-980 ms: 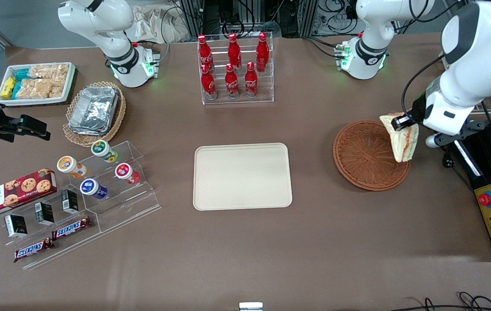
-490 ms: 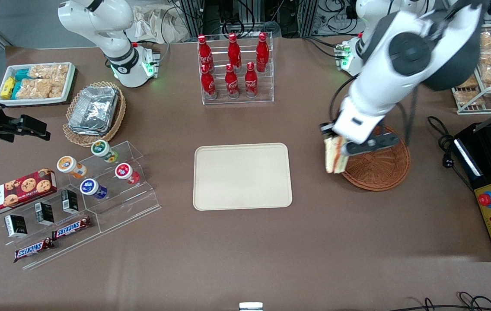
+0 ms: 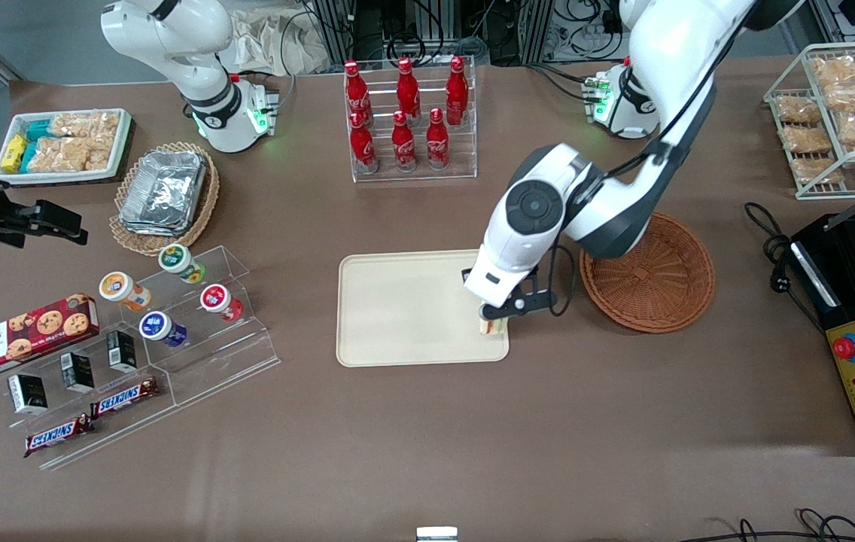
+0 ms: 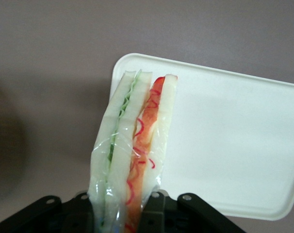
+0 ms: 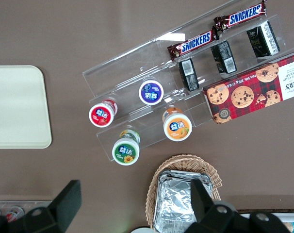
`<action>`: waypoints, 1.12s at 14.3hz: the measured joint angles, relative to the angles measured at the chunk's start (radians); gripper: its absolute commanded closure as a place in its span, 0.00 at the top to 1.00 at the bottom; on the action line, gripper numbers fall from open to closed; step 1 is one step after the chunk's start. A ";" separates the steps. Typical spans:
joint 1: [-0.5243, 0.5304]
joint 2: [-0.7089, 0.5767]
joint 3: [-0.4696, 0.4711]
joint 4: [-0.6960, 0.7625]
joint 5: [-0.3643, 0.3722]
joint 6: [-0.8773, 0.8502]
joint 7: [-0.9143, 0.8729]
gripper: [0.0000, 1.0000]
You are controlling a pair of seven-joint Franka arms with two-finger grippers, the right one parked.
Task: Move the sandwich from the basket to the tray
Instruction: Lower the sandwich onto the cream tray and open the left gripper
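Brown table [image 3: 427,452] holds a clear acrylic rack of red cola bottles [image 3: 406,120] farther from the front camera than the flat rectangular cream-beige plastic tray [image 3: 397,309]. A tan oval wicker basket of silver foil containers [image 3: 164,197], a clear stepped stand with small round-lidded cups [image 3: 171,293] and a red cookie box [image 3: 25,335] lie toward the parked arm's end. The round reddish-brown wicker basket [image 3: 649,272] sits just beside the tray toward the working arm's end, with nothing in it.

The left arm's gripper [image 3: 489,316] hangs over the tray corner nearest the basket and front camera, the white wrist housing hiding most of it. Its black fingers [image 4: 84,213] pinch the plastic-wrapped triangular white-bread sandwich [image 4: 132,150] at one end. The sandwich's long axis runs straight out from the fingers, its free end over the tray's rim [image 4: 132,58]; the green and red-orange filling edge faces the wrist camera.
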 measured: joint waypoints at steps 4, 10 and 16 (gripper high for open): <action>-0.016 0.099 0.000 -0.002 0.043 0.083 -0.003 0.06; -0.033 0.142 0.001 -0.002 0.093 0.083 -0.060 0.25; -0.038 0.165 0.002 -0.002 0.114 0.120 -0.096 1.00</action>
